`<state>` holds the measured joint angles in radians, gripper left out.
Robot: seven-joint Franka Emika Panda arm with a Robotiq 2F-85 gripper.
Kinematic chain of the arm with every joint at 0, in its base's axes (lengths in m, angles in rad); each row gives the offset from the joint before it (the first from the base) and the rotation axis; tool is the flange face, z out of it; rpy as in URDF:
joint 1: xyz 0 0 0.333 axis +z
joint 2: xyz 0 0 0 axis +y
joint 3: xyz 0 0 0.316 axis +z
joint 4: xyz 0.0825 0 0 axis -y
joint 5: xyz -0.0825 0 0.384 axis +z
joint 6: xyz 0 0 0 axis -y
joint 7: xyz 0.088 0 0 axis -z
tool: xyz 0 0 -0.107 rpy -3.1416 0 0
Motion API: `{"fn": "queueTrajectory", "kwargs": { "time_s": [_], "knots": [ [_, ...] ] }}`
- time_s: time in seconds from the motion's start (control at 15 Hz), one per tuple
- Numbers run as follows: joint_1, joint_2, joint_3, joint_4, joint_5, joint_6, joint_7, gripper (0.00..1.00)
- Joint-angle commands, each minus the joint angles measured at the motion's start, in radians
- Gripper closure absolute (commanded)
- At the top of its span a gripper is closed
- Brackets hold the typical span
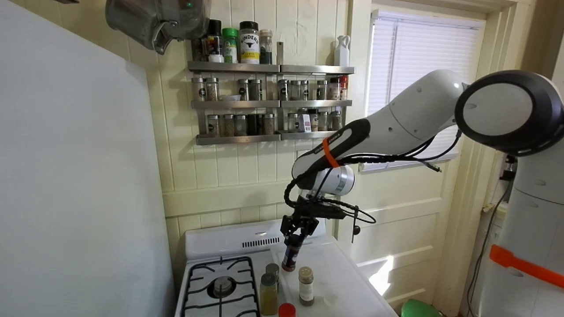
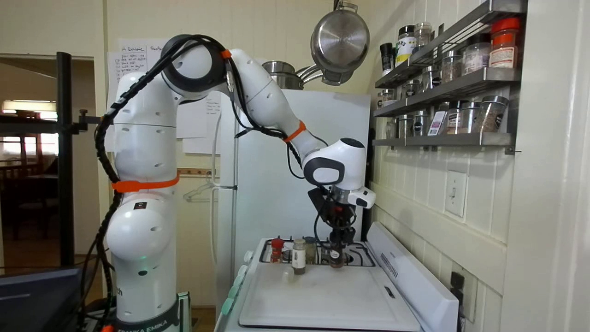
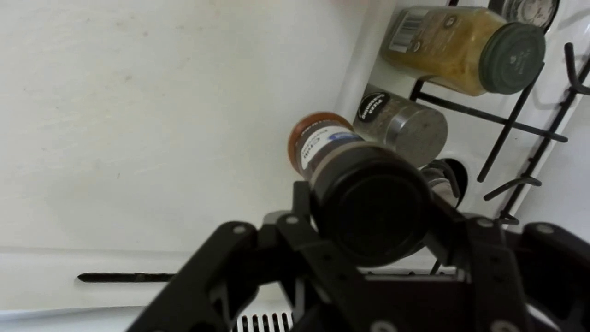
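Chili jar (image 3: 332,150) is what the hand (image 3: 372,212) holds: the grip is closed around the black lid (image 3: 375,230), pressing from two sides. The jar is at the edge of the white cover (image 2: 313,299) that borders the grate (image 3: 510,122) of the stove (image 2: 412,276), and looks tilted in an exterior view; whether its base touches the cover or hangs just above it, I cannot tell. Just beside it, on the grate side, is a pizza seasoning jar (image 3: 396,122).

The step in hand looks to be the handling of this jar low over the stove, a lift or a setting-down; the pictures do not settle which. In my judgement the next move calls for a firm grip and a straight path, because a sideways swing could knock the neighbour.

The count: one hand, one held jar. Four more jars stand on the stove: the pizza seasoning one, one yellow jar (image 3: 442,50) with a dark green lid, one tall jar (image 2: 298,256) on the cover, and one red-capped jar (image 2: 276,251). One small pale thing (image 2: 288,275), too plain to name, also sits on the cover. Above are three levels of metal shelves (image 1: 235,105), whose jars (image 1: 266,124) overlap too much for a sure count.
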<state>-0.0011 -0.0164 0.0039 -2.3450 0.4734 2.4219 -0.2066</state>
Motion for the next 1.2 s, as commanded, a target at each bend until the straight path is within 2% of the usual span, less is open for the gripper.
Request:
{"fn": "queueTrajectory", "kwargs": {
  "time_s": [0.0,0.47,1.13],
  "knots": [
    [0.004,-0.034,-0.004,-0.051,0.064,0.043,-0.049,0.69],
    [-0.006,-0.06,-0.026,-0.087,0.092,0.045,-0.06,0.69],
    [-0.026,-0.074,-0.083,-0.045,0.074,-0.104,-0.084,0.69]
  ]
}}
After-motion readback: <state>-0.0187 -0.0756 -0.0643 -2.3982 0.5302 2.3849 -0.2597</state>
